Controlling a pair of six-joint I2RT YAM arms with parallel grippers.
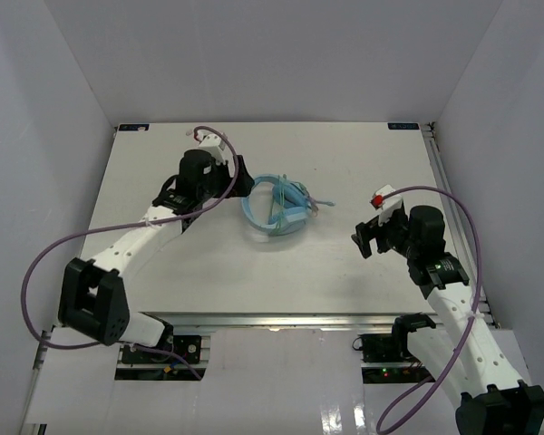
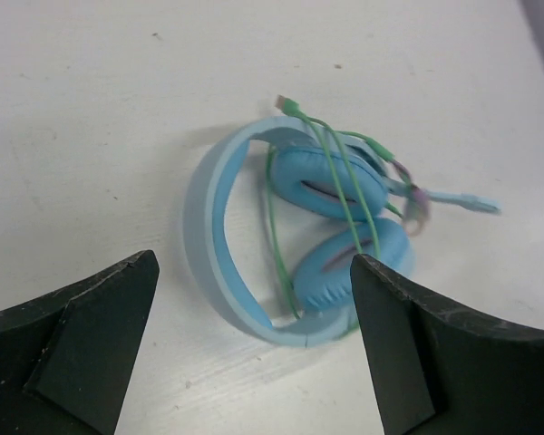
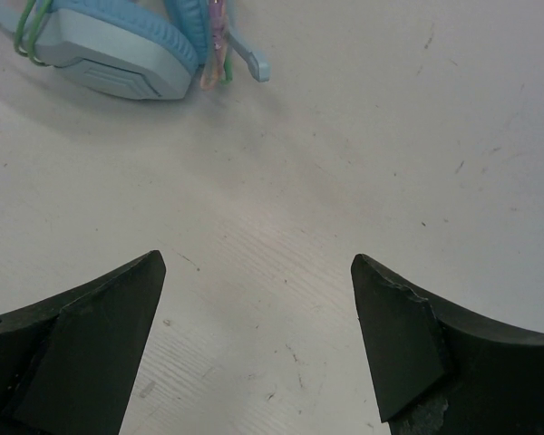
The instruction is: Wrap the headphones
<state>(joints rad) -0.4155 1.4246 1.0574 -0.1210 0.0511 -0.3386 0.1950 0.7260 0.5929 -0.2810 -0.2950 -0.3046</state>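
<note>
The light blue headphones lie on the white table near its middle, with the pale green cable looped over the earcups and headband. My left gripper is open and empty just left of the headband. In the left wrist view the headphones lie ahead of the open fingers, not touched. My right gripper is open and empty, well to the right of the headphones. In the right wrist view one earcup and the boom mic show at the top left.
Purple robot cables arc off each arm. White walls enclose the table on the left, back and right. The table's metal front rail runs across the near edge.
</note>
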